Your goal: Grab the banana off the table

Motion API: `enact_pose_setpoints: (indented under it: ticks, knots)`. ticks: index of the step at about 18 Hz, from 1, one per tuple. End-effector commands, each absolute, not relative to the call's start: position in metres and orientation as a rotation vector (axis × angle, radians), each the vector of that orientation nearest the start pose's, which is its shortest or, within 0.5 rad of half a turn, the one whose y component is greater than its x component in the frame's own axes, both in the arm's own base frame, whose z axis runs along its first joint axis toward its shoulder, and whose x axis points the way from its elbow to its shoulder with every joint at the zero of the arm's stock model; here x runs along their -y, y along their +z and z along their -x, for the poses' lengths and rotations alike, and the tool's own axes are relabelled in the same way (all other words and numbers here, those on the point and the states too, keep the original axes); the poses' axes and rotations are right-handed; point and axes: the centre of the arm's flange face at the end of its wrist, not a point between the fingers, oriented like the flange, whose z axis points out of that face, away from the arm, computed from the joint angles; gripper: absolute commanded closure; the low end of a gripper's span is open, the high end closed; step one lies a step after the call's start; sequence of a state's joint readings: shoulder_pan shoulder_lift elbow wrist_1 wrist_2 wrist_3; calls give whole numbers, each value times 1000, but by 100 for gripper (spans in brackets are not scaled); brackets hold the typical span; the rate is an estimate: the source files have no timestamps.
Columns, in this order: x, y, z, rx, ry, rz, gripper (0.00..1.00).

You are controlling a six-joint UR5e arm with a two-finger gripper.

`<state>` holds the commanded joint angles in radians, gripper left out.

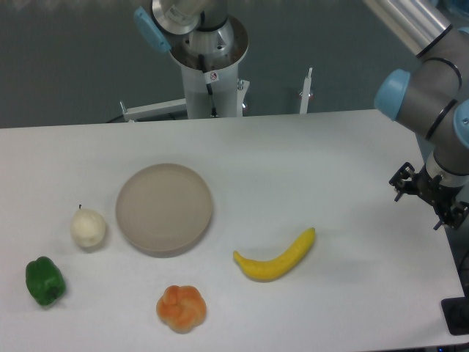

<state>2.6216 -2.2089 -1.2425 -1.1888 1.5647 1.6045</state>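
The banana (275,257) lies flat on the white surface (330,161) in the lower centre of the frame, its curve bowing downward, well apart from the arm's wrist (432,183) at the right edge. The fingers are visible there, open and holding nothing. For a clean approach, the fingers should probably come down over the thick middle of the fruit, spanning its narrow width, clear of the plate (164,209) and the orange fruit (181,308) nearby.

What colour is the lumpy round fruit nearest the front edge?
Orange, with paler patches; the lumpy fruit shows clearly in the fixed camera view.
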Motion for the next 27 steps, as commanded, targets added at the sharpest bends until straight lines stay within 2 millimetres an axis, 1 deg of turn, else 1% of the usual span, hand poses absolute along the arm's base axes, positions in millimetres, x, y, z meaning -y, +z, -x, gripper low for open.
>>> enact_pose_setpoints:
  ticks: [5,8,9,10,12,16,17,19,21,23,24,26,27]
  knots:
    - [-480,292,569,-850,107,2998,0]
    - [-491,292,553,-857,94,2996,0]
    - [-495,288,544,-830,77,3006,0]
    - [-500,288,536,-791,75,3017,0]
    - [-520,284,516,-702,52,3025,0]
    - [-546,266,475,-779,-13,3004,0]
    - [-553,259,459,-801,-40,3004,0]
    - [-562,251,439,-812,-67,3008,0]
    - [-573,246,423,-793,-95,2998,0]
    - [-581,239,408,-737,-150,2980,0]
    - [-589,234,400,-686,-138,2970,0]
    - [-591,221,391,-642,-76,2956,0]
    - [-591,213,382,-638,-71,2955,0]
